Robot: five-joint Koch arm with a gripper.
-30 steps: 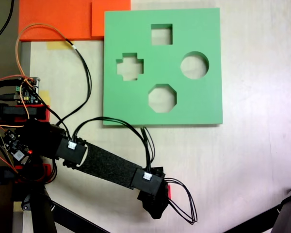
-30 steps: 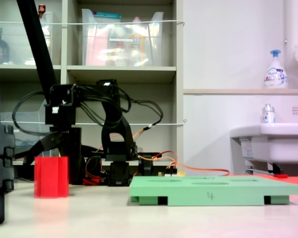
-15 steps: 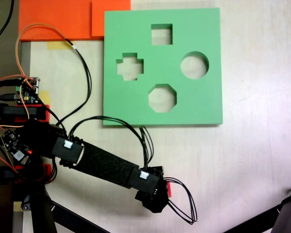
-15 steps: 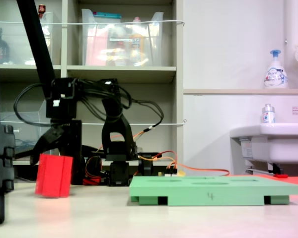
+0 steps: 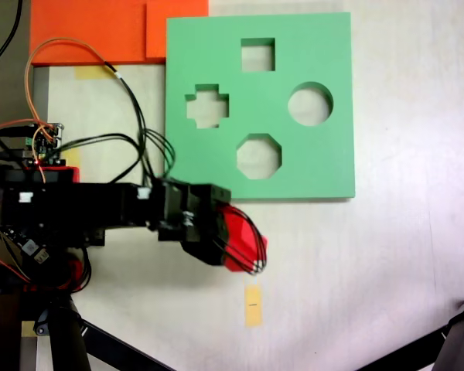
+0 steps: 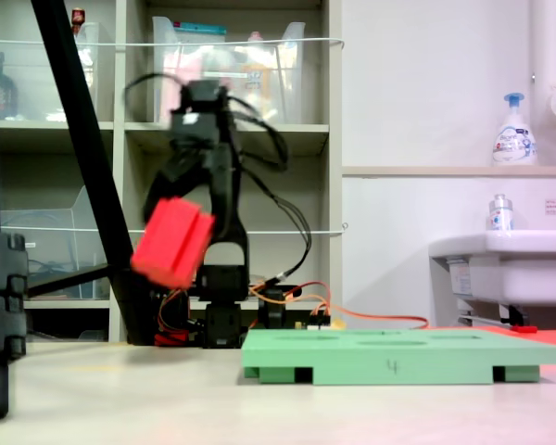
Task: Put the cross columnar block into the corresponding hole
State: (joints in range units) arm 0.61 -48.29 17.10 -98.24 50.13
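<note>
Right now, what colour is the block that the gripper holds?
Bright red. The block shows best in the second exterior view, lifted and tilted in the gripper.

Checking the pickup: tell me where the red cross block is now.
The cross block hangs tilted, clear of the table, in the gripper, left of the green board in the second exterior view.

block [image 6: 173, 243]: matt red foam | board [image 5: 325, 162]: matt green foam | bench [image 5: 402, 255]: smooth pale, slight sheen

The arm [image 5: 100, 212] is built of boxy black segments, with bundles of thin black cables [image 5: 139, 143] looping between its joints. White connector plugs [image 6: 187, 118] sit on the housings. Orange wires [image 5: 42, 54] run to a small circuit board [image 5: 46, 143] by its base.
</note>
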